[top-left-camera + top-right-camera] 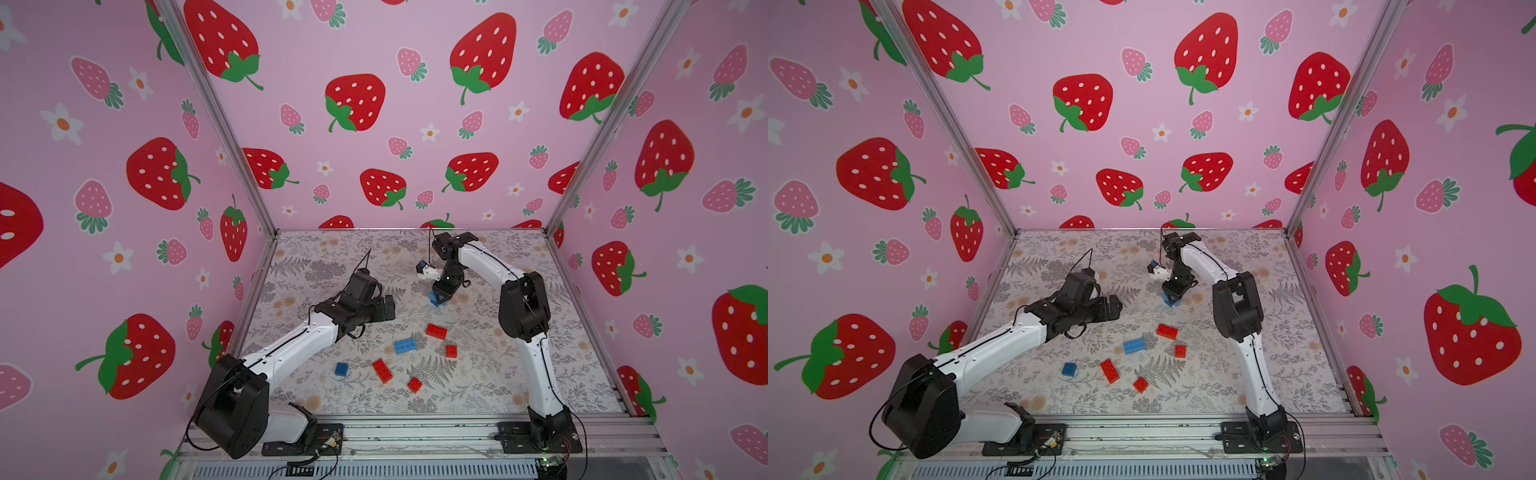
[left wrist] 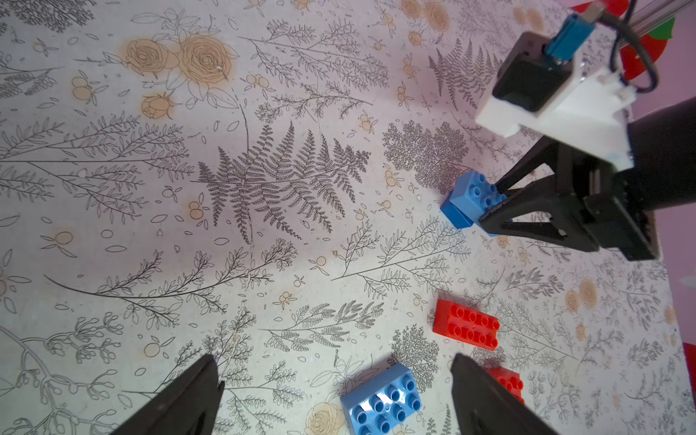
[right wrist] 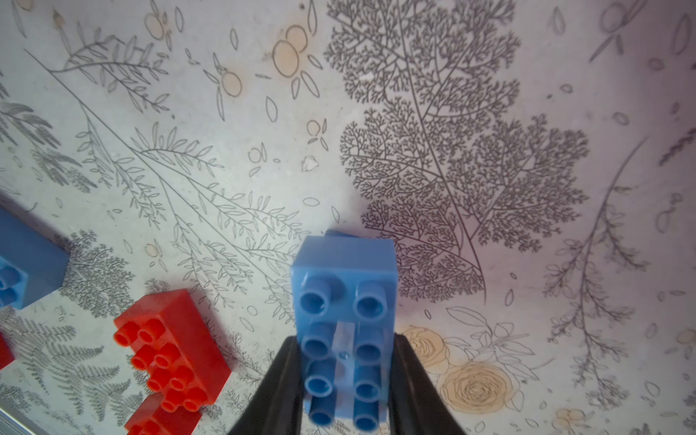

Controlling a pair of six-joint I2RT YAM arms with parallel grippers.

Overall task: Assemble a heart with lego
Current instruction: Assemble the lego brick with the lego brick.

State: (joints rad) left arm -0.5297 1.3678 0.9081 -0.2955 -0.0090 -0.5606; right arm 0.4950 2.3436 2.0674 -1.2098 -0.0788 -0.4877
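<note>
Right gripper (image 1: 440, 296), jaws closed on the long sides of the held blue brick (image 3: 344, 286), studs upward, stood low over the table (image 1: 332, 257) in its far half. Under the outer end of that brick sat a lower blue brick (image 2: 455, 215), touching it; whether the two were pressed together could not be told. Bare floral surface lay open from there to the back wall and sideways to the left gripper (image 1: 388, 309), which hung spread wide with nothing between its fingers. Other lego lay loose nearer the front rail, well apart from the right gripper:
- far long red brick (image 1: 436, 331)
- loose long blue brick (image 1: 404, 345)
- far small red brick (image 1: 451, 351)
- near long red brick (image 1: 382, 370)
- small blue brick (image 1: 341, 369)
- near small red brick (image 1: 414, 384)
</note>
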